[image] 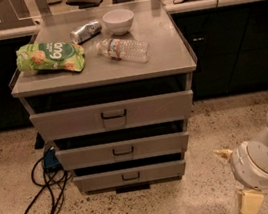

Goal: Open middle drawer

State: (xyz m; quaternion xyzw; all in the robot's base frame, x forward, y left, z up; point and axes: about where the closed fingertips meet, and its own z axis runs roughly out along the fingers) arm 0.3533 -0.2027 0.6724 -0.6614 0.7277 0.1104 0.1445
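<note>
Hovering low to the right, well apart from the middle drawer [153, 146], the gripper [236, 179] is holding its fingers [250, 203] spread and empty, risking catching the nearer bottom drawer's handle [131, 177] instead.

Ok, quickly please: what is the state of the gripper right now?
Gripper: open, holding nothing, low on the right near the floor, well apart from the middle drawer.

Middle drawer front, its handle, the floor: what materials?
Middle drawer: likely sheet metal, matte grey, with a flat, even panel. Handle: thin black bar, metal or plastic, unclear which. Floor: speckled like terrazzo, with a slight sheen. Gripper is low at the right, apart from the drawer.
</note>
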